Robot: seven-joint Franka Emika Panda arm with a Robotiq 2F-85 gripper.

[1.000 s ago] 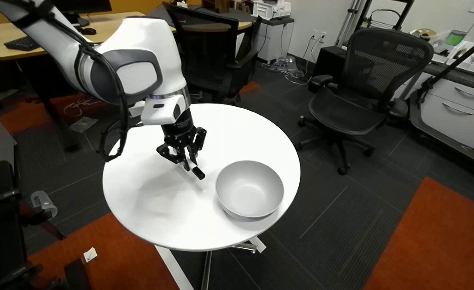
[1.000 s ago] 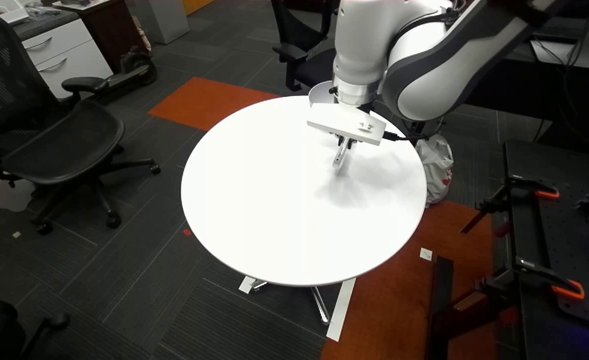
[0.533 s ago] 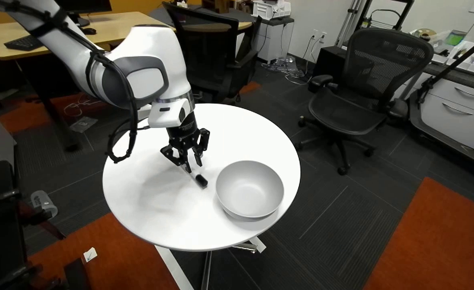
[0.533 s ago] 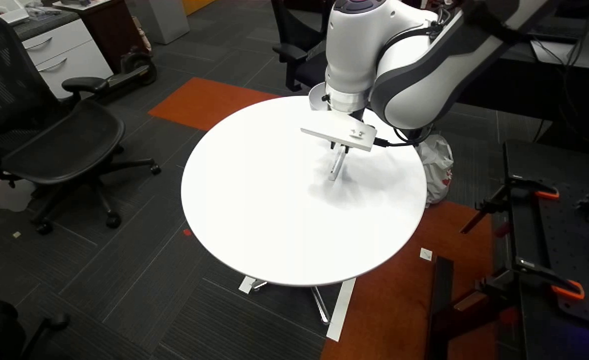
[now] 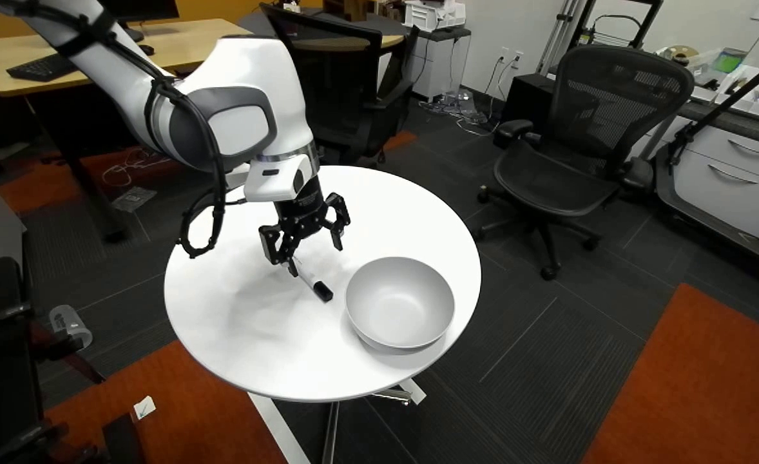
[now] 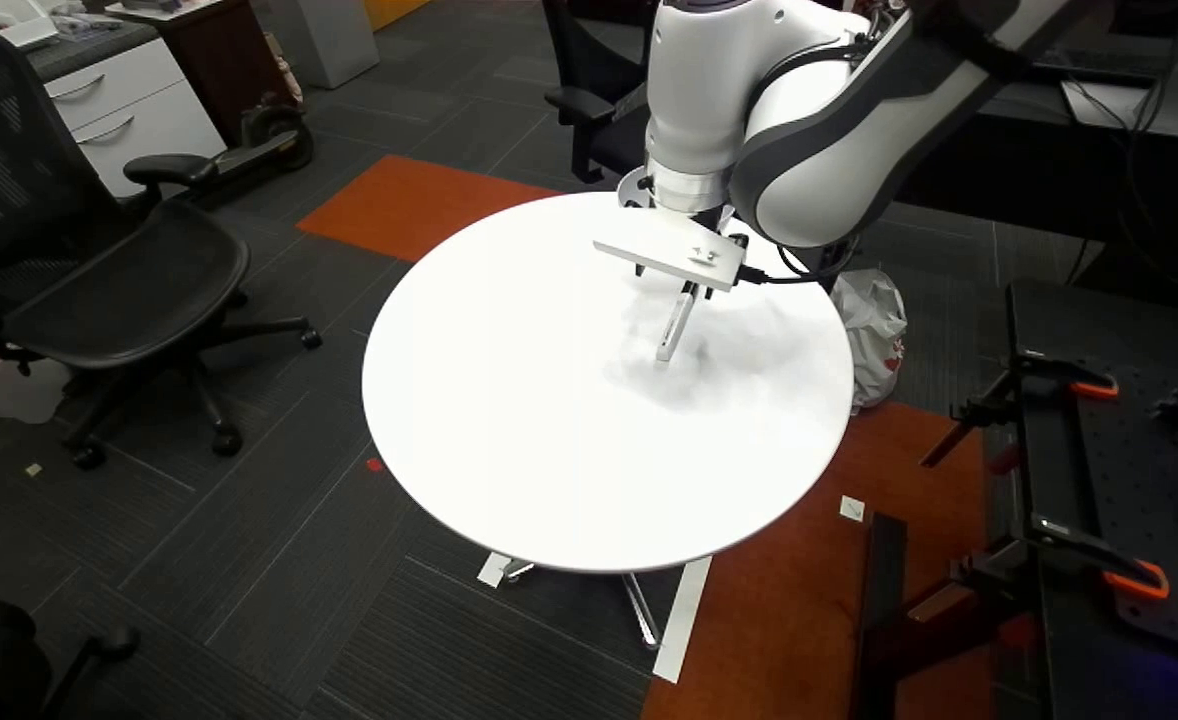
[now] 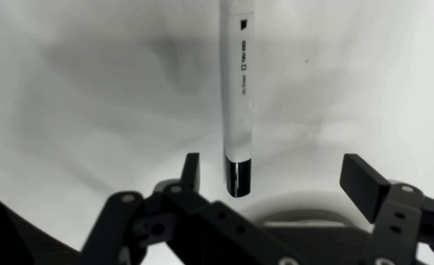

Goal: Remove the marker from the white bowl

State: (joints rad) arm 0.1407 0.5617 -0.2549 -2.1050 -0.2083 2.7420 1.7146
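The marker [image 5: 307,277], a white barrel with a black end, lies on the round white table beside the white bowl. Its printed barrel [image 7: 239,92] shows up close in the wrist view, and its pale length [image 6: 676,328] is seen in an exterior view. My gripper [image 5: 316,258] stands just above it, jaws wide apart and holding nothing. In the wrist view the black end is between the gripper's [image 7: 274,173] spread fingers, nearer the left one and touching neither. The white bowl [image 5: 400,308] has nothing in it; the arm mostly covers the bowl [image 6: 633,190] in an exterior view.
The round table [image 5: 276,361] ends in a bare edge all round, with the bowl close to that edge. An office chair [image 5: 586,129] stands on the floor beyond. A black workbench [image 6: 1129,480] with orange-tipped clamps is off to the side.
A second ago the gripper was shut on the marker above the table. It has shifted slightly, the jaws have spread wide, and the marker now rests on the tabletop.
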